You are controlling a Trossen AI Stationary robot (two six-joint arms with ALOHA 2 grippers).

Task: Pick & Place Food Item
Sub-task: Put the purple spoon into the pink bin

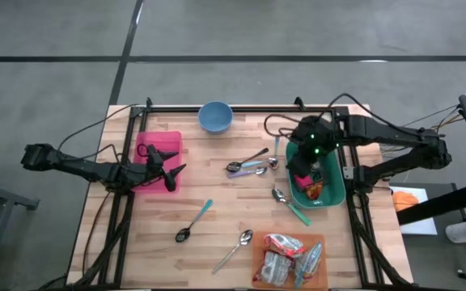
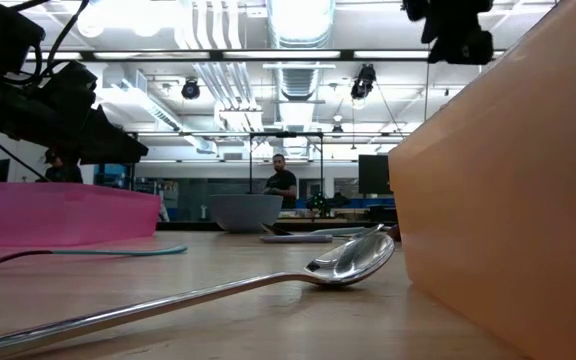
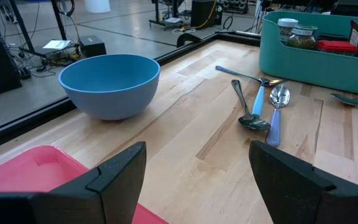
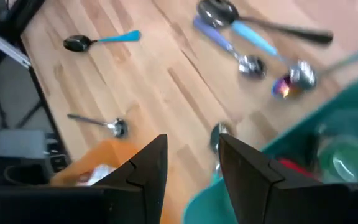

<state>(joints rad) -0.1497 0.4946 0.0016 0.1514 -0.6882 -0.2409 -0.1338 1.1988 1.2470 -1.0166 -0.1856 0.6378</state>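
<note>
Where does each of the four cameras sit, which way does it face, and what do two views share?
High: overhead, looking down; both arms show.
Low: table height, looking level past a spoon; arms hang above.
Left wrist: over the pink tray, facing the blue bowl; open fingers show.
Right wrist: above the teal bin; fingers show empty.
Shared: blue bowl, high and left wrist.

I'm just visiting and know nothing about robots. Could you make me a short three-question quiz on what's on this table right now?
1. True or false: the right gripper hangs over the teal bin.
2. Which container does the left gripper sit over? A) blue bowl B) pink tray C) orange tray
3. Fill in: the packaged food lies on the ______ tray.

Key: 1 true; 2 B; 3 orange.
</note>
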